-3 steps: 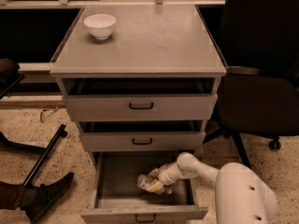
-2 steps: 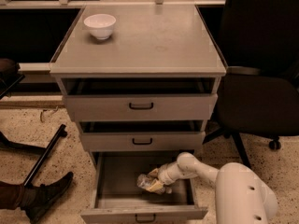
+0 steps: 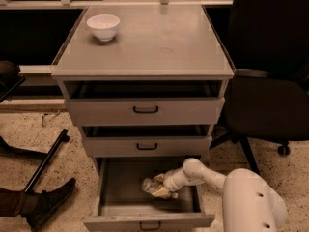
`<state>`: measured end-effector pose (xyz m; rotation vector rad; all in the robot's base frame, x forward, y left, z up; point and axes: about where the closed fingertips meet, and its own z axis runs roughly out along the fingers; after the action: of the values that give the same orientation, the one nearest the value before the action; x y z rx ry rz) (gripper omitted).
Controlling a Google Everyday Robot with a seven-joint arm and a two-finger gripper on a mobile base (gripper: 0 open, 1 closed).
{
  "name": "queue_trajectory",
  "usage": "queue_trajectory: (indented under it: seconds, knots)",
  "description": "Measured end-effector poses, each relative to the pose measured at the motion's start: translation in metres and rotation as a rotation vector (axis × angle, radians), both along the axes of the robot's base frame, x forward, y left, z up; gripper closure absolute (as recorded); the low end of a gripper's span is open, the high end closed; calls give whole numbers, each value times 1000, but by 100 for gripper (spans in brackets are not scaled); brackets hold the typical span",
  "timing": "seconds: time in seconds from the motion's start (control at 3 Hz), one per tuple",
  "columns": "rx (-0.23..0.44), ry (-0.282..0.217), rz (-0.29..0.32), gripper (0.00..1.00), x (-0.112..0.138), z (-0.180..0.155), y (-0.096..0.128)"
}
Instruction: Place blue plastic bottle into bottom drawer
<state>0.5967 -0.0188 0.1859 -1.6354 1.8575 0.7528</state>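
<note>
The bottom drawer (image 3: 120,190) of a grey three-drawer cabinet stands pulled out in the lower middle of the frame, showing a deep grey tray with a small black handle (image 3: 150,224) on its front panel. The robot's white arm (image 3: 203,174) reaches in from the lower right, over the drawer's right side. Its hand (image 3: 161,188) sits inside the tray, right of the tray's middle.

The hand is opening around the blue plastic bottle (image 3: 150,185), with yellowish fingers (image 3: 163,193) showing above and below it. The bottle is small and of clear plastic. It has a pale, whitish label and lies tilted, its free end pointing toward the left of the frame. Its other end is hidden by the hand. Whether it touches the drawer floor cannot be told. The dim light inside the drawer leaves the label's print unreadable.

Above the open drawer, the middle drawer (image 3: 146,147) and the top drawer (image 3: 145,111) each stand slightly out, with a dark gap over each front. On the tabletop (image 3: 159,42), near the upper left corner, stands a white bowl (image 3: 103,26), upright and well apart from everything else. A black office chair (image 3: 270,86) fills the right side of the frame beside the cabinet. At the lower left, a dark shoe (image 3: 48,204) rests on the speckled floor near a black bar (image 3: 46,161).
</note>
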Motion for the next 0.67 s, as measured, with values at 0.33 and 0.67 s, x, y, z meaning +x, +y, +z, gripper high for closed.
queue_trajectory:
  seconds: [0.33, 0.67]
  knots:
    - [0, 0, 0, 12, 0, 0, 0]
    - [0, 0, 0, 0, 0, 0, 0]
